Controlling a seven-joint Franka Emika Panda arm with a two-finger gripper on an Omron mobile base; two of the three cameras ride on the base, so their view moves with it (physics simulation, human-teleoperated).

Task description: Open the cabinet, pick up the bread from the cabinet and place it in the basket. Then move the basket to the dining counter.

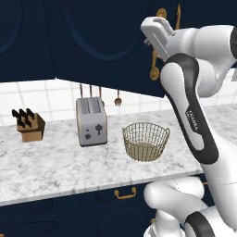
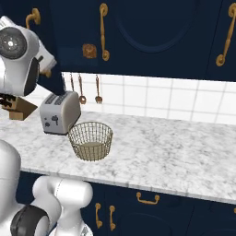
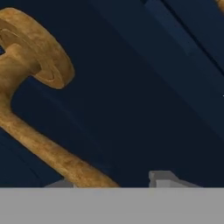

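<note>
The navy cabinet (image 1: 106, 41) fills the top of both base views, and its left door (image 1: 111, 69) stands swung partway out. In the hand view my gripper (image 3: 111, 180) is open, with the door's curved brass handle (image 3: 48, 148) running between the fingertips, close to the left one. My hand (image 1: 158, 37) is up at that handle (image 1: 154, 67). The bread (image 2: 89, 50), a small brown lump, shows in the dark opening beside another door's handle (image 2: 103, 32). The wire basket (image 1: 146, 141) (image 2: 91, 140) stands empty on the marbled counter (image 1: 55, 166), below my hand.
A silver toaster (image 1: 91, 121) stands just left of the basket, with a knife block (image 1: 30, 126) further left. Brass utensils (image 2: 90, 90) hang on the white tiled wall. To the right of the basket lies a long bare stretch of counter (image 2: 175, 147). Navy drawers (image 2: 147, 209) sit under it.
</note>
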